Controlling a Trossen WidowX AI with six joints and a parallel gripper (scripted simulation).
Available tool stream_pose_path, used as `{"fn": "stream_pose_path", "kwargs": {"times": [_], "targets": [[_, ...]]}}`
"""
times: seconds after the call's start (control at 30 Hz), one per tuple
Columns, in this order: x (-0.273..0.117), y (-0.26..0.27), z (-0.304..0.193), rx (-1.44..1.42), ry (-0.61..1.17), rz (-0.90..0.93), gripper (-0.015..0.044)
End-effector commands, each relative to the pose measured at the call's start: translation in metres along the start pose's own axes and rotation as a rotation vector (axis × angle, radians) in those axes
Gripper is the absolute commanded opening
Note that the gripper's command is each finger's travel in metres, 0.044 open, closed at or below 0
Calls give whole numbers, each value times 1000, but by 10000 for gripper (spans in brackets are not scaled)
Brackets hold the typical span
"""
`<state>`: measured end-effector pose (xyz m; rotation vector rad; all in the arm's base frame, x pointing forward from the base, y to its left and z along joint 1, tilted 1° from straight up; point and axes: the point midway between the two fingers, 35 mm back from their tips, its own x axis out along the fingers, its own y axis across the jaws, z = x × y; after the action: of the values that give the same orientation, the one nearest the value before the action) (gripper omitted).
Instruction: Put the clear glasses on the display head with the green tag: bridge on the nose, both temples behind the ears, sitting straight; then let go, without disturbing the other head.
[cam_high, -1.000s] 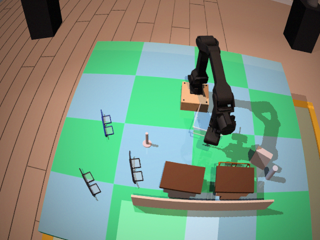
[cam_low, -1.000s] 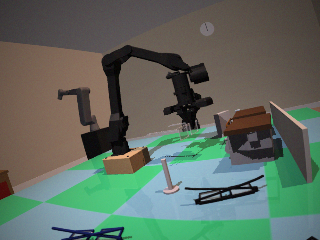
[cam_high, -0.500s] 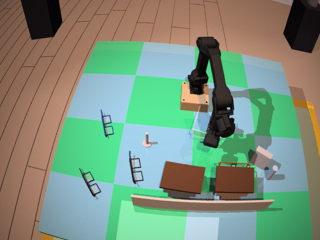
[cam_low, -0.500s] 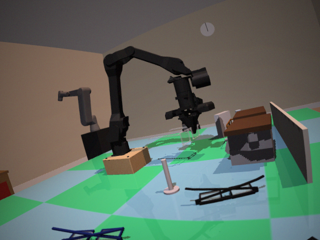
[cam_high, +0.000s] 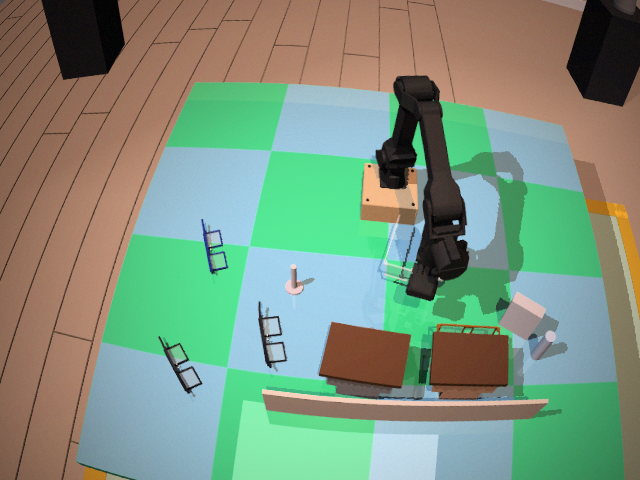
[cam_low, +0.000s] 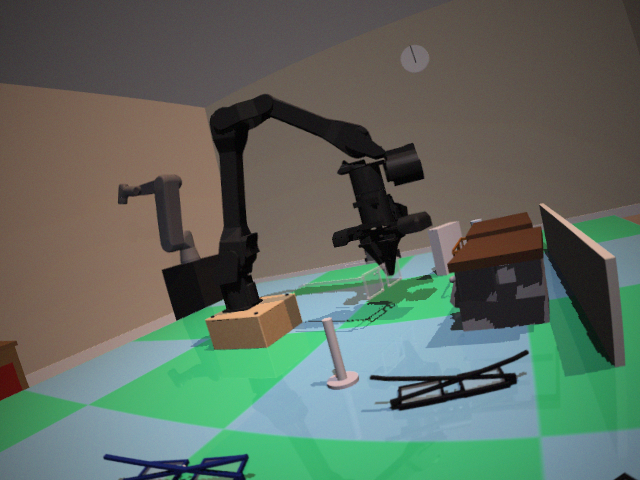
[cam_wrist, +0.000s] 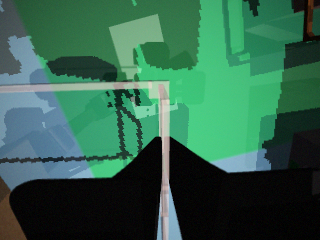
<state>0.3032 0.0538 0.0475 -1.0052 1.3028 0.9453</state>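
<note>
My gripper (cam_low: 391, 272) (cam_wrist: 162, 142) is shut on the clear glasses (cam_high: 385, 262) (cam_low: 365, 287) (cam_wrist: 165, 112), at their front frame. They hang above the table, their shadow below them. One temple shows, pointing back toward the arm's base; the other is hidden. In the top view the gripper body covers the fingertips. Two display heads with flat brown tops stand ahead of the gripper: a left one (cam_high: 367, 355) (cam_low: 504, 250), grey below, with no glasses visible on it, and a right one (cam_high: 468, 360) (cam_low: 498, 225), wearing orange glasses (cam_high: 467, 328) (cam_low: 456, 246). No green tag is visible.
A long upright board (cam_high: 403, 407) (cam_low: 581, 281) stands behind the heads. A pale block (cam_high: 523, 315) (cam_low: 447, 248) and a cylinder (cam_high: 543, 345) stand near the right head. A pink post (cam_high: 293, 277) (cam_low: 334, 351), blue glasses (cam_high: 210, 252) and two black pairs lie to the left.
</note>
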Motion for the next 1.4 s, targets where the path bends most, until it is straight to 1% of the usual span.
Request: {"fn": "stream_pose_path", "kwargs": {"times": [0.0,1.37], "targets": [[7,1,-1,-5,7,5,0],[48,6,-3,-20,7,5,0]]}}
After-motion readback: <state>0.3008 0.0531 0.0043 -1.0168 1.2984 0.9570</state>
